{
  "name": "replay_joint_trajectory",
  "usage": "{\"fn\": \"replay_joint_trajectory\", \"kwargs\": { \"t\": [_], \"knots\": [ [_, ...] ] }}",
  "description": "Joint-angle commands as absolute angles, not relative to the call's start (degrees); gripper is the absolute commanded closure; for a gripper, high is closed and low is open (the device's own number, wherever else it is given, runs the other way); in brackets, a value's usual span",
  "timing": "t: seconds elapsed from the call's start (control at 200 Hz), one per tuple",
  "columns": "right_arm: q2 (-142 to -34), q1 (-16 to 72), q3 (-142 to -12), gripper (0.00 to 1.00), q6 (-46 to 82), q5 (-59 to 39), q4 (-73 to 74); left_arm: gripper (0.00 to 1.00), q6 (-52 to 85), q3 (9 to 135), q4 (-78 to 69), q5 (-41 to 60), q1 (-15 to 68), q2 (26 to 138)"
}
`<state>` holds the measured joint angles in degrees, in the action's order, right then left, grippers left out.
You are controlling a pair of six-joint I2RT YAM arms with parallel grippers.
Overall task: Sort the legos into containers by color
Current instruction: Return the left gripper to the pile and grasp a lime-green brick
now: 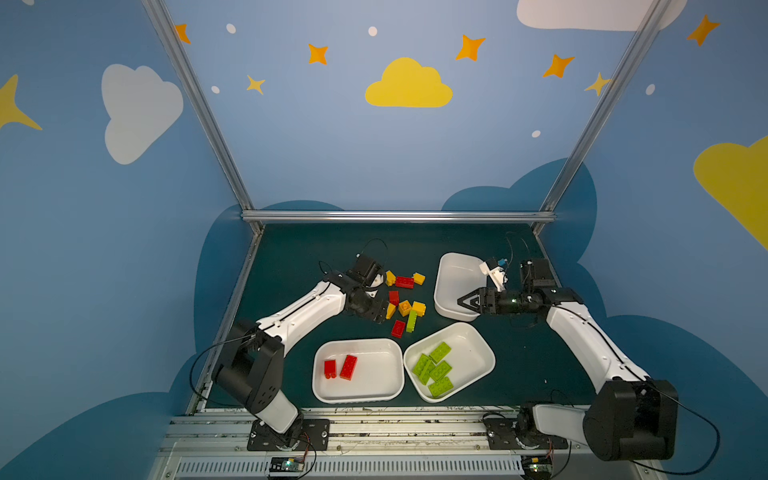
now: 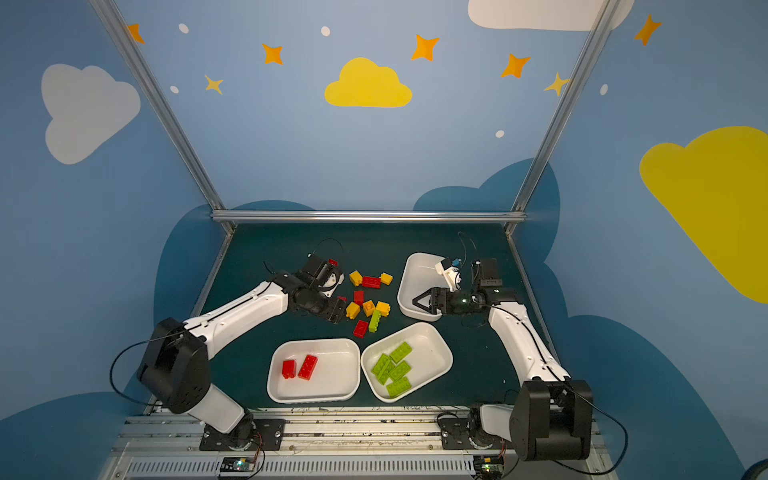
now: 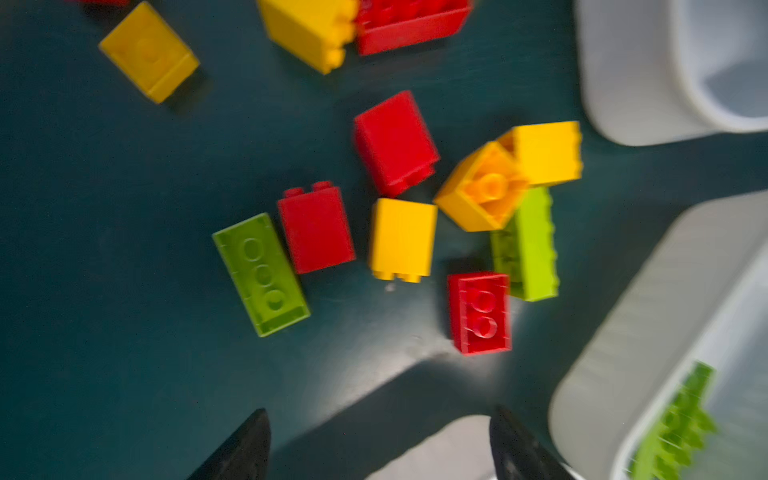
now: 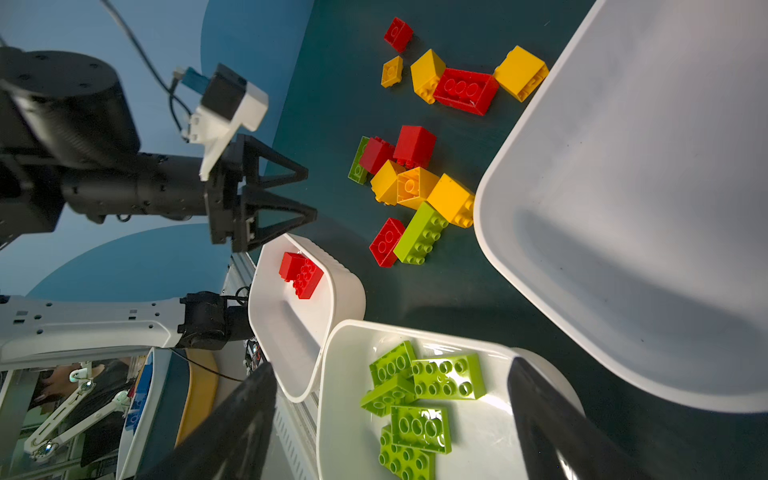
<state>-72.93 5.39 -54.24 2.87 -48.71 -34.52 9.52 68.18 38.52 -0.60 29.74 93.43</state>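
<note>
Left gripper point(image 4: 312, 193) is hanging over the left edge of the loose pile point(image 1: 405, 302), jaws standing wide with nothing between them. Right gripper point(image 1: 462, 301) is hovering over the near edge of the far tray point(image 1: 457, 272), jaws gaping wide too, carrying nothing. Unsorted legos are lying on the dark counter point(image 1: 299, 257) between the left gripper and the far tray. Far row: a long red point(image 1: 404, 282) is sitting between two yellows. Nearer cluster: three yellows, a square red, a long green point(image 1: 411, 321) and a near red point(image 1: 398, 328) are crowding together, the long green touching both a yellow and the near red. Left wrist view is coming through blurred, but it is showing one more green point(image 3: 259, 274) lying flat just beside another red point(image 3: 316, 228); in both top views the left gripper is covering most of that pair. Right wrist view is also picking up a stray red point(image 4: 398, 34) and a small yellow point(image 4: 392, 71) lying off the far row's left end. Red tray point(image 1: 374, 374) is sitting at the front, left of centre, holding two reds point(image 1: 348, 367) side by side near its left wall. Green tray point(image 1: 471, 351) is sitting just right of it, turned at an angle, the two rims almost meeting, and is holding a heap of greens point(image 1: 439, 352), some overlapping. Far tray is sitting back right, near the green tray but apart, its white floor showing bare.
</note>
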Motion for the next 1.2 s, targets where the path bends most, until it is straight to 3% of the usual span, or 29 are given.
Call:
{"fn": "replay_joint_trajectory", "kwargs": {
  "t": [0.0,0.315,0.445,0.916,1.196],
  "knots": [
    [-72.5,5.8,-55.5,0.14,3.5,-49.3,-34.3,0.19,9.1,67.7,35.4,-3.7,27.2,96.1],
    [-72.9,5.9,-55.6,0.14,3.5,-49.1,-34.1,0.29,13.2,68.6,31.1,-6.0,25.3,105.2],
    [-73.1,5.8,-55.6,0.14,3.6,-49.1,-33.9,0.36,13.4,68.2,30.4,-7.5,25.3,106.7],
    [-72.5,5.7,-54.9,0.14,3.5,-49.0,-33.9,0.47,15.9,72.0,29.9,-12.6,26.0,112.2],
    [-71.8,5.2,-54.7,0.14,3.3,-49.0,-34.1,0.74,15.7,73.0,33.0,-13.2,26.1,109.6]
  ]
}}
